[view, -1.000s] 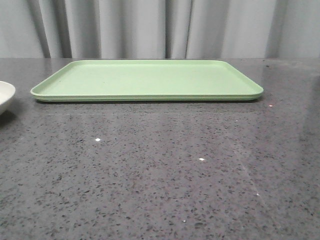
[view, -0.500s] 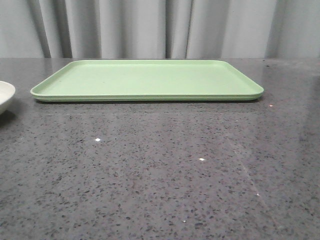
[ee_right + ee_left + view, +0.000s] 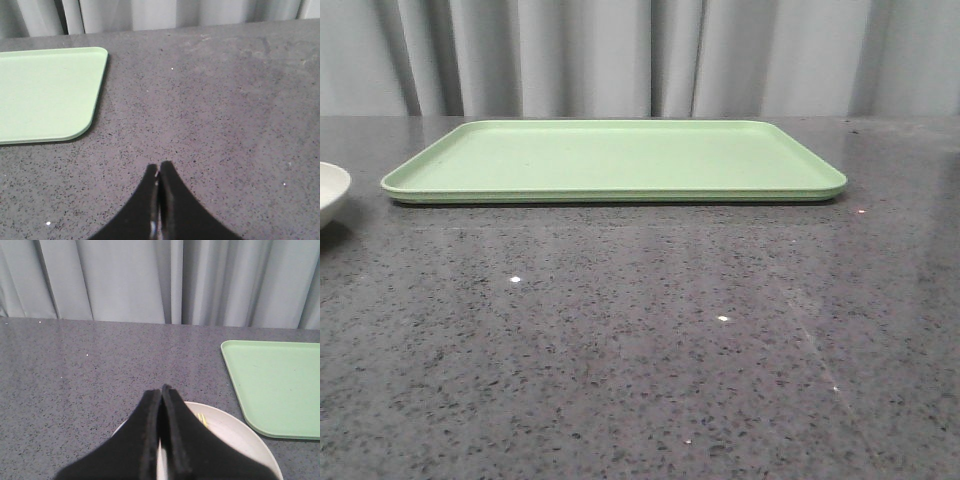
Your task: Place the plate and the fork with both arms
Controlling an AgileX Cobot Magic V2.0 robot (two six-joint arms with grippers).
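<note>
Left gripper (image 3: pixel 161 390): fingers pressed together along their whole visible length, no gap at the tips, nothing between them. It hangs above the plate (image 3: pixel 235 432) and covers most of the dish in the left wrist view; contact with the dish cannot be judged.

Right gripper (image 3: pixel 159 169): fingers likewise pressed together tip to tip, holding nothing. Below it only bare table (image 3: pixel 225 100); whether the tips touch the surface cannot be told.

Neither arm appears in the front view.

Plate: cream-white, round, shallow. Sits on the dark speckled table at its left edge; in the front view only a slice of its rim (image 3: pixel 332 190) shows at the frame border. It lies just beside the left short end of the tray, with a strip of table between them.

Fork (image 3: pixel 202 419): only a few yellow tines show, inside the plate, right next to the left gripper's finger. The rest is hidden behind the gripper.

Tray (image 3: pixel 615 160): light green, rectangular, rounded corners, low raised rim. Lies flat toward the far edge of the table, long side facing the camera. Its right near corner (image 3: pixel 90 127) shows in the right wrist view, well apart from the right gripper.

Grey curtain (image 3: pixel 640 55) behind the far edge of the table.
</note>
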